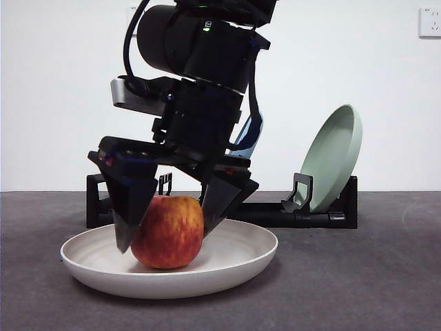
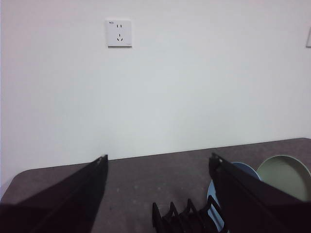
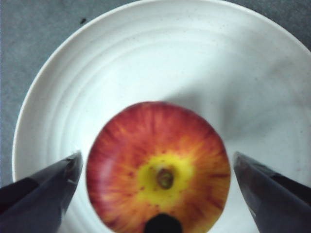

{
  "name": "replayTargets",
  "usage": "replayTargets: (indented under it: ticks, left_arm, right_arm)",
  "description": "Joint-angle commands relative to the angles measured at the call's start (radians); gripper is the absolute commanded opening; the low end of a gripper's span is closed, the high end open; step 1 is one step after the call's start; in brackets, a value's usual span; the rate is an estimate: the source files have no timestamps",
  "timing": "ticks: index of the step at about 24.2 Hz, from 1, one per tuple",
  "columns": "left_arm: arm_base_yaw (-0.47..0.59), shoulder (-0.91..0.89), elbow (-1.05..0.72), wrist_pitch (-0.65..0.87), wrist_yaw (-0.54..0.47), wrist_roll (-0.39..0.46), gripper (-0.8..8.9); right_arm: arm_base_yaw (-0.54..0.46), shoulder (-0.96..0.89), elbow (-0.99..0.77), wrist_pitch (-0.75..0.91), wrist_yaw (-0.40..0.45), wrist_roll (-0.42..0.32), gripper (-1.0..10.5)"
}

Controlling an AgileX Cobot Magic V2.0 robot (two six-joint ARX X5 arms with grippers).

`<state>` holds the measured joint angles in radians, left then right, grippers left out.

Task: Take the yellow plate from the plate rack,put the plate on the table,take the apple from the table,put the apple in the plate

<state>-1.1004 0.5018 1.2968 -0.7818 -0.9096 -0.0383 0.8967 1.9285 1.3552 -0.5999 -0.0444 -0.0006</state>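
Observation:
The red and yellow apple (image 1: 169,231) rests in the cream yellow plate (image 1: 242,261), which lies flat on the dark grey table (image 1: 379,283). My right gripper (image 1: 165,238) hangs over the plate, open, with one jaw on each side of the apple. In the right wrist view the apple (image 3: 158,170) sits between the jaws of the right gripper (image 3: 158,158) with a small gap on each side, on the plate (image 3: 146,58). My left gripper (image 2: 158,158) is open and empty, held high and facing the wall.
The black plate rack (image 1: 275,214) stands behind the plate, holding a sage green plate (image 1: 334,158) and a light blue plate (image 1: 248,134) partly hidden by the arm. The left wrist view shows the rack (image 2: 180,218) and both plates below. A white wall is behind.

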Motion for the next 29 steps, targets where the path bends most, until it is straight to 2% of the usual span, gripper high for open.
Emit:
replayTargets:
  ticks: [1, 6, 11, 16, 17, 19, 21, 23, 24, 27, 29]
  left_arm:
    - [0.002, 0.008, 0.003, -0.008, 0.001, -0.025, 3.45]
    - [0.001, 0.061, 0.003, -0.020, 0.007, -0.033, 3.45]
    - [0.001, 0.169, 0.003, -0.023, 0.076, -0.028, 3.44]
    - [0.001, 0.308, 0.003, -0.024, 0.139, 0.030, 3.33]
    - [0.001, 0.338, 0.003, -0.027, 0.158, 0.048, 2.83]
    - [0.003, 0.396, 0.003, -0.034, 0.194, 0.083, 1.30]
    - [0.003, 0.461, 0.003, -0.044, 0.216, 0.119, -0.21]
    - [0.006, 0.529, 0.003, -0.071, 0.256, 0.146, -0.11]
    - [0.021, 0.557, 0.003, -0.093, 0.317, 0.149, -0.11]
    - [0.106, 0.600, 0.002, -0.146, 0.500, 0.156, -0.10]
    - [0.174, 0.600, 0.000, -0.156, 0.579, 0.155, -0.10]
  right_arm:
    - [0.000, -0.044, 0.023, -0.018, 0.002, -0.001, 5.4]
    - [-0.008, -0.150, 0.053, -0.038, 0.003, -0.002, 5.4]
    - [-0.043, -0.296, 0.055, -0.046, 0.003, -0.003, 5.3]
    - [-0.106, -0.442, 0.055, -0.103, 0.003, -0.003, 5.3]
    - [-0.122, -0.470, 0.055, -0.119, 0.003, -0.003, 5.2]
    - [-0.153, -0.521, 0.055, -0.152, 0.003, -0.003, 4.4]
    - [-0.193, -0.577, 0.055, -0.203, 0.003, -0.003, 2.7]
    - [-0.248, -0.637, 0.055, -0.278, 0.002, -0.019, 0.3]
    - [-0.280, -0.662, 0.055, -0.316, 0.002, -0.025, -0.2]
    - [-0.360, -0.718, 0.054, -0.410, -0.001, -0.040, -0.1]
    - [-0.412, -0.750, 0.054, -0.448, -0.002, -0.047, -0.1]
